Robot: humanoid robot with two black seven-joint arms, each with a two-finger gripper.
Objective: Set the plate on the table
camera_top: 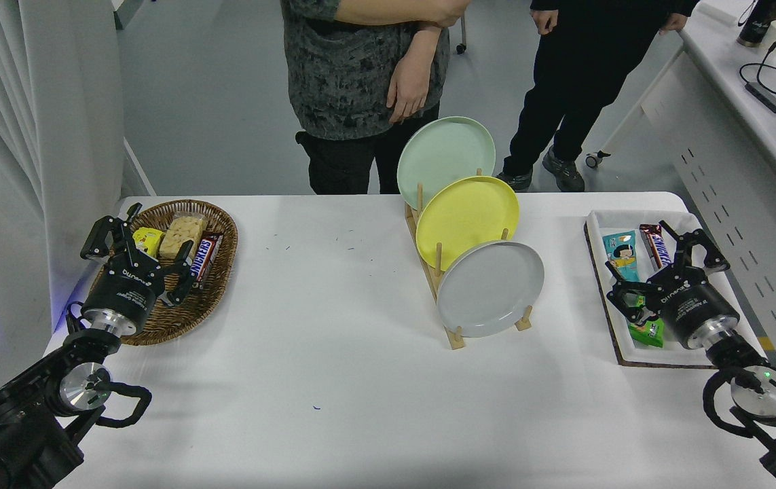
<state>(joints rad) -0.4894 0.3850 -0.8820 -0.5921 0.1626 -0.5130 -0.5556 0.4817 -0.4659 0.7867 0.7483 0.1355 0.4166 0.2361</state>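
The light-grey plate [489, 288] stands tilted on edge in the front slot of a wooden rack [454, 335] at the middle of the white table [333, 380]. A yellow plate [467, 219] and a mint-green plate [445, 159] stand behind it in the same rack. My right gripper [659, 261] is open and empty, over a white tray at the right, well apart from the grey plate. My left gripper [136, 248] is open and empty, parked over a wicker basket at the left.
The wicker basket [214, 299] holds snacks, among them a Snickers bar. The white tray [605, 224] holds snack packets. Two people stand at the far side, one with a hand [409, 85] hanging above the rack. A white desk [754, 136] stands at the right.
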